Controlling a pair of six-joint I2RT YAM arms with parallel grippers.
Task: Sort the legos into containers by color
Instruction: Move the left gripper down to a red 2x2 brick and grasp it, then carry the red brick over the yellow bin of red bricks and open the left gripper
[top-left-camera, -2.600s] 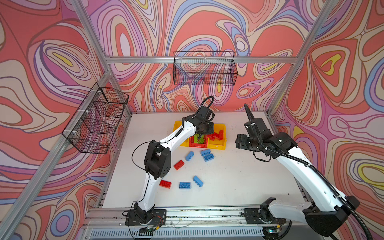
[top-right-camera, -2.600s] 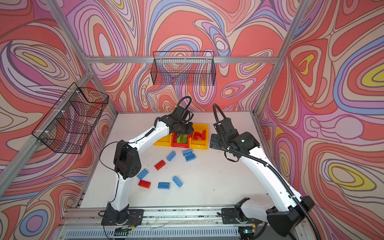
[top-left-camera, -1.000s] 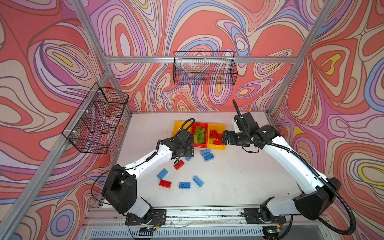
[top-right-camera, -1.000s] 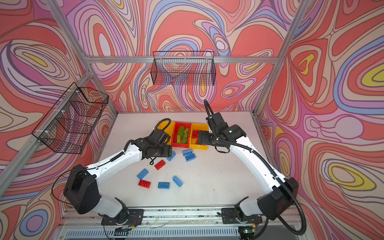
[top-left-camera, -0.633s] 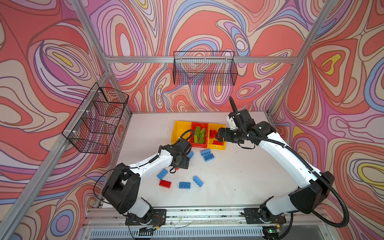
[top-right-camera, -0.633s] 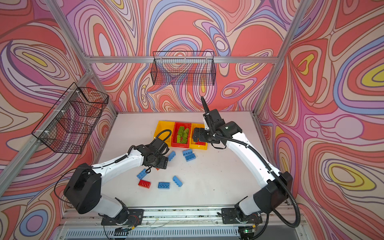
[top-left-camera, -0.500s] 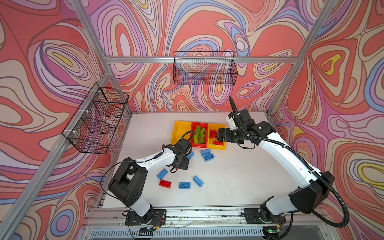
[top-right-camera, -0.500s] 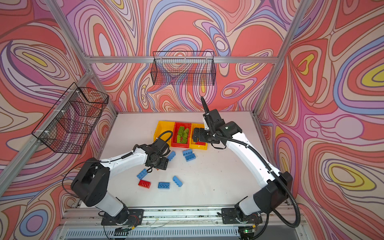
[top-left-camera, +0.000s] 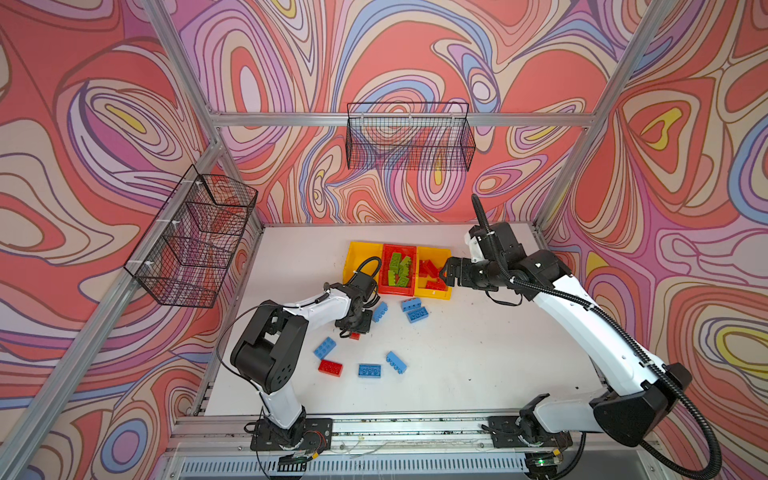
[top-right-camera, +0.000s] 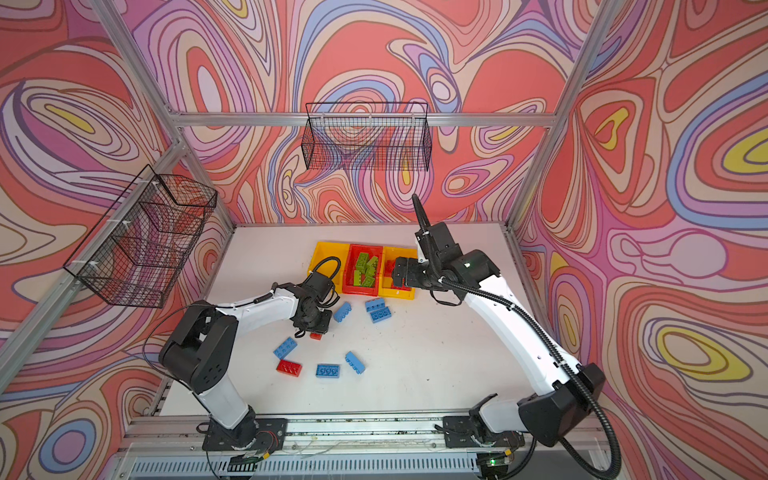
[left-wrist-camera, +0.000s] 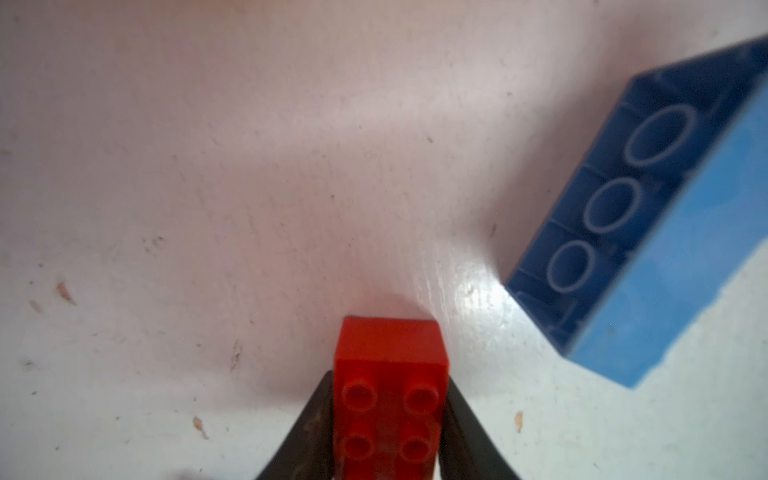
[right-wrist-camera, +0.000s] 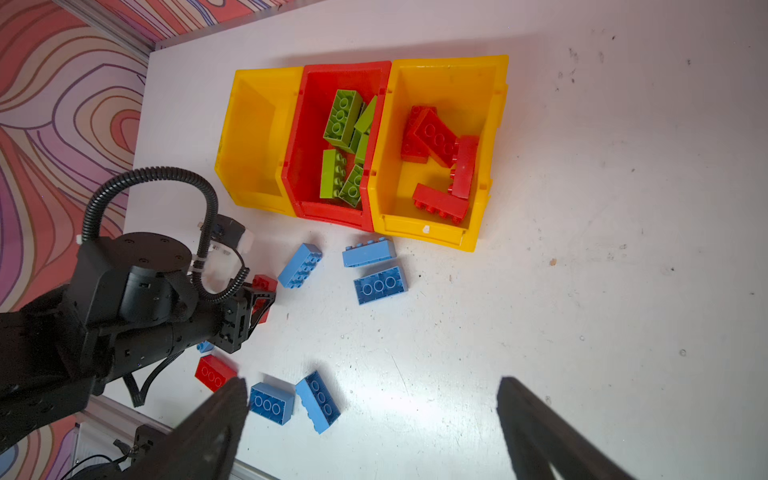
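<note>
Left hand (top-left-camera: 353, 331): clamped across the short width of a red brick (left-wrist-camera: 388, 365), low at the counter (top-left-camera: 478, 353); the brick's long axis runs out ahead of the fingers.
Neighbour: blue brick (top-left-camera: 380, 311) just beside on the right, not touching.
Bins: left yellow bin (top-left-camera: 361, 254) empty; red bin (top-left-camera: 385, 266) holds green bricks; right yellow bin (right-wrist-camera: 440, 79) holds red ones. It is the likely target, farther back and to the right.
Right hand (top-left-camera: 445, 272): spread wide, empty, at that bin's right side; may crowd the drop.

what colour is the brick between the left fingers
Red brick; best seen in the left wrist view.
</note>
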